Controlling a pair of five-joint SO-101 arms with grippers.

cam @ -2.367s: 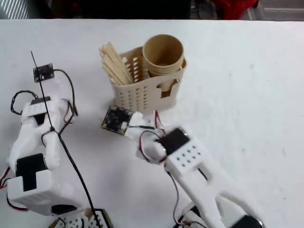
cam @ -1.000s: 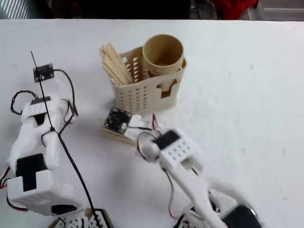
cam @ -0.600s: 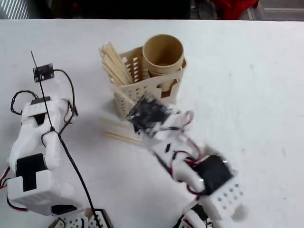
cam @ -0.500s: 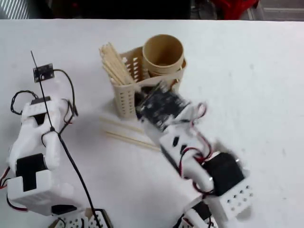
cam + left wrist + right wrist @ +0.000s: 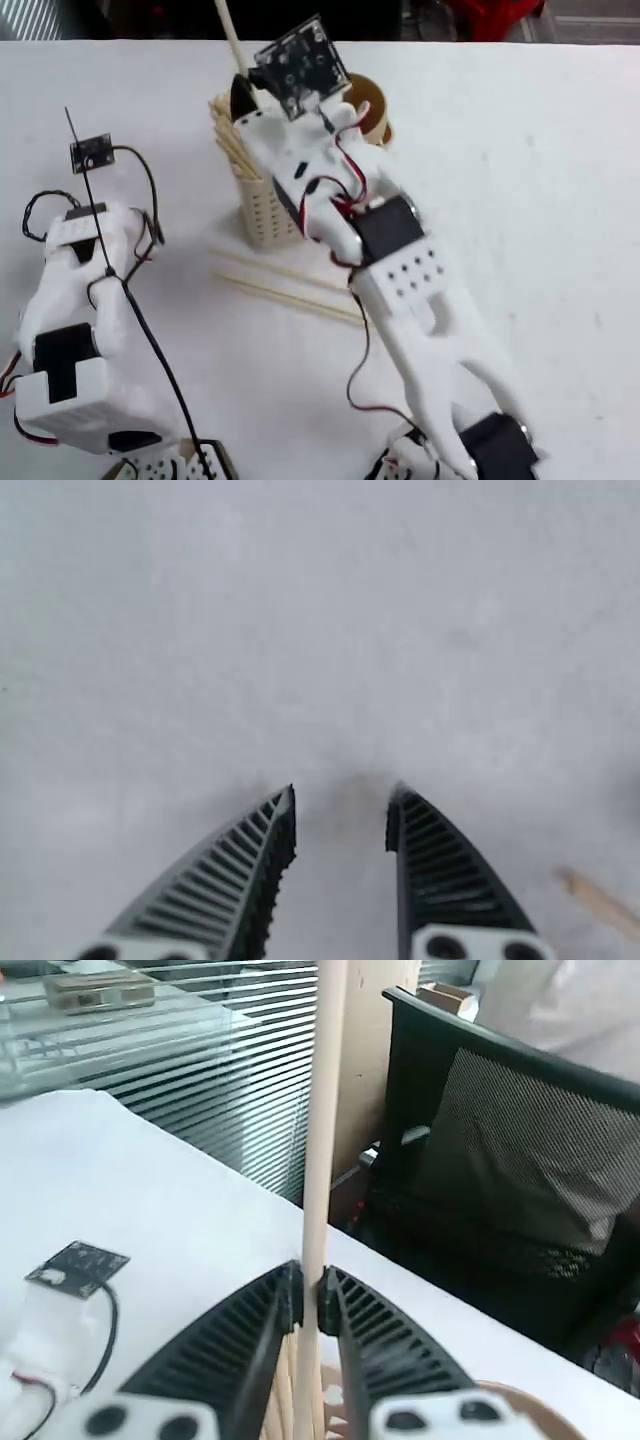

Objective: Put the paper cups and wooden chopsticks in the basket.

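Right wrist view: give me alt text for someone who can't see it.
The right gripper, jaws shut, pinches a wooden chopstick upright over a white table. The rim of a paper cup sits close beside it, with a black mesh chair and window blinds behind.

Off-task surroundings noted.
Beyond your right claw (image 5: 310,1295) you have a black mesh chair (image 5: 520,1160) and slatted blinds (image 5: 200,1070); the white table (image 5: 130,1185) lies beneath the claw.

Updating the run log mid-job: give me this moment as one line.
right gripper shut on chopstick, over basket | left gripper open, over table | two chopsticks lying on table
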